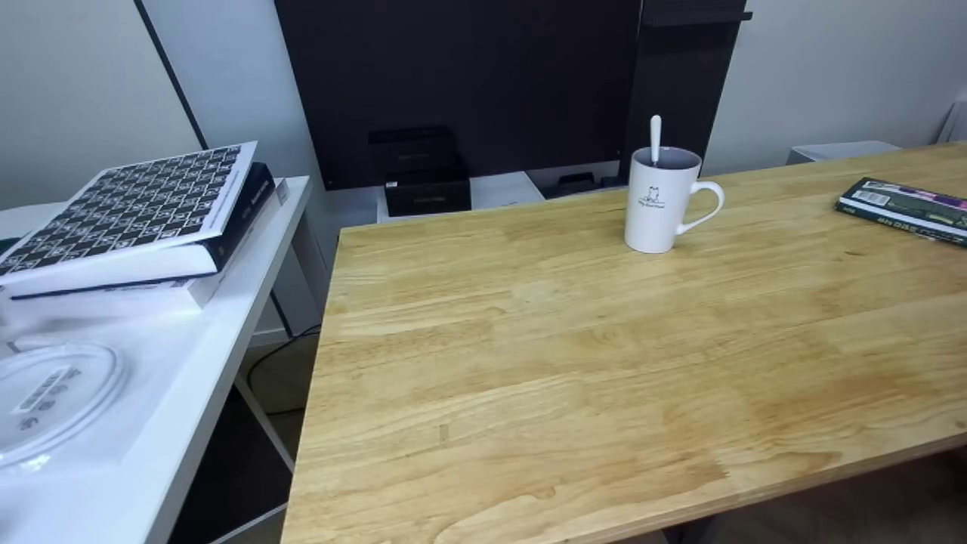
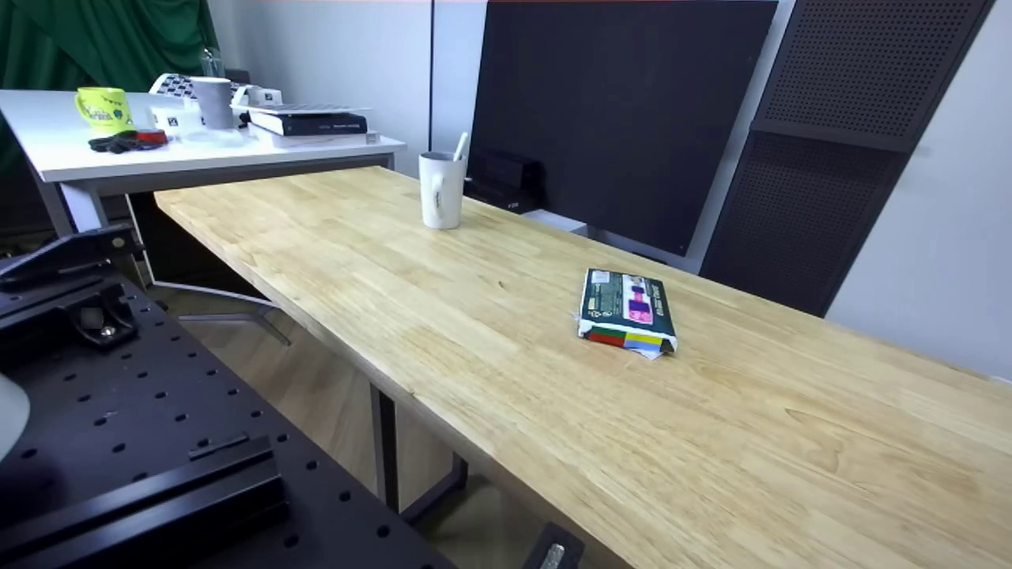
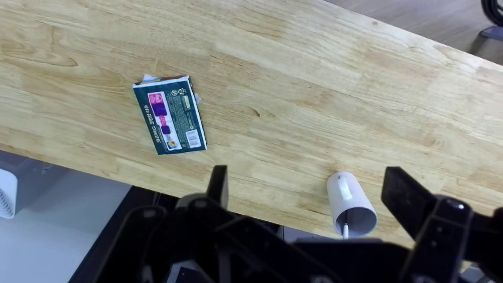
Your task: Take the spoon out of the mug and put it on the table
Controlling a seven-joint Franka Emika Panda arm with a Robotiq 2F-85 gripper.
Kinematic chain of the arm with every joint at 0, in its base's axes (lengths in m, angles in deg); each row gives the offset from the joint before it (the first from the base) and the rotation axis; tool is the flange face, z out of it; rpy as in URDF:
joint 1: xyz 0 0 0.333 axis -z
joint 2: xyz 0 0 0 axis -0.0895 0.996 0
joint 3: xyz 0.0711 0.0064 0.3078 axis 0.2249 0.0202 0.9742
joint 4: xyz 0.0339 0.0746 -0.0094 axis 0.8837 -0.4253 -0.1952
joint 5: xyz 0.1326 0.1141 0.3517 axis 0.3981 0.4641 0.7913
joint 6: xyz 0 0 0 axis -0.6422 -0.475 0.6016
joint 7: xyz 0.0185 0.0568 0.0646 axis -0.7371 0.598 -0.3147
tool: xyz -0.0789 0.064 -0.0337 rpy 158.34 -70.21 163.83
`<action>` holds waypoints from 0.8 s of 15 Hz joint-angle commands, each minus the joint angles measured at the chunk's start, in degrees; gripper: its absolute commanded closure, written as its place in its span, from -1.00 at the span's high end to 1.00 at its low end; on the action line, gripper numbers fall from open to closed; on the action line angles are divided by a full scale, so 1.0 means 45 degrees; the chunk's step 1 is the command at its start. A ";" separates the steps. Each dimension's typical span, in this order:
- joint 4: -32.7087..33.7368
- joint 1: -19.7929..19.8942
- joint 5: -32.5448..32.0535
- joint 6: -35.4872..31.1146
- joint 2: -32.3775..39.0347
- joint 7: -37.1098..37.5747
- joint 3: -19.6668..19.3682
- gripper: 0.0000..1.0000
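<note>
The white mug [image 1: 653, 208] stands upright on the wooden table [image 1: 566, 363], near its back edge; it also shows in an exterior view [image 2: 437, 201]. The spoon [image 1: 656, 138] leans in the mug with its pale handle above the rim, also visible in an exterior view [image 2: 461, 147]; its lower end is hidden inside. In the wrist view my gripper [image 3: 304, 177] is open with nothing between its fingers. The mug [image 3: 349, 192] appears below, between the fingers, nearer the right one and apart from both. The spoon handle [image 3: 346, 231] is partly covered by the gripper body.
A dark green packet [image 3: 171, 118] lies on the table, also in both exterior views [image 1: 906, 208] [image 2: 627, 308]. A white side table [image 1: 174, 355] with stacked books [image 1: 128, 211] stands beside the table. A black perforated platform [image 2: 158, 395] lies along the table's front side.
</note>
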 commanded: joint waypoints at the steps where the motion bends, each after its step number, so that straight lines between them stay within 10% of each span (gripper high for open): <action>1: 0.2237 -0.0227 0.0775 0.0713 0.2635 -0.1153 -0.0916 1.00; 12: 0.7161 0.0138 0.2870 0.2349 0.7876 -0.2595 -0.0909 1.00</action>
